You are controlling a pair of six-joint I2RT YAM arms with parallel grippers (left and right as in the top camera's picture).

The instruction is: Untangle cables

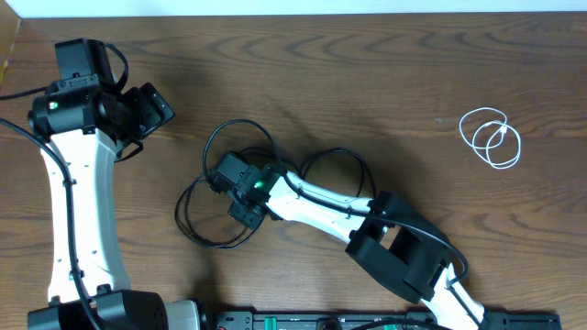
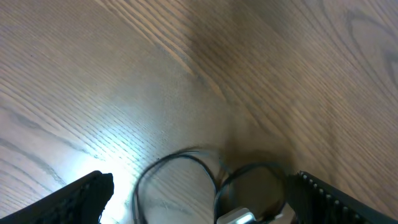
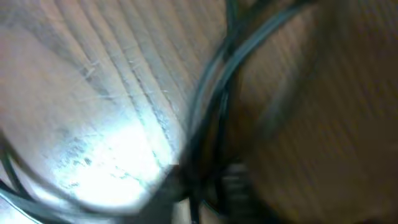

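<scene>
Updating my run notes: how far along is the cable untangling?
Done: the white cable lies alone at the right side of the table, apart from the black cable. In hand: the right gripper is down over the black cable's loops; its blurred wrist view does not show whether it grips. To do: the black cable's overlapping loops need laying out; the left gripper waits open, holding nothing.

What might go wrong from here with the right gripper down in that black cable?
The right gripper sits among overlapping loops of the black cable; it may pinch two strands and tighten the tangle. Its wrist view is blurred, so a bad grip could go unnoticed.
</scene>
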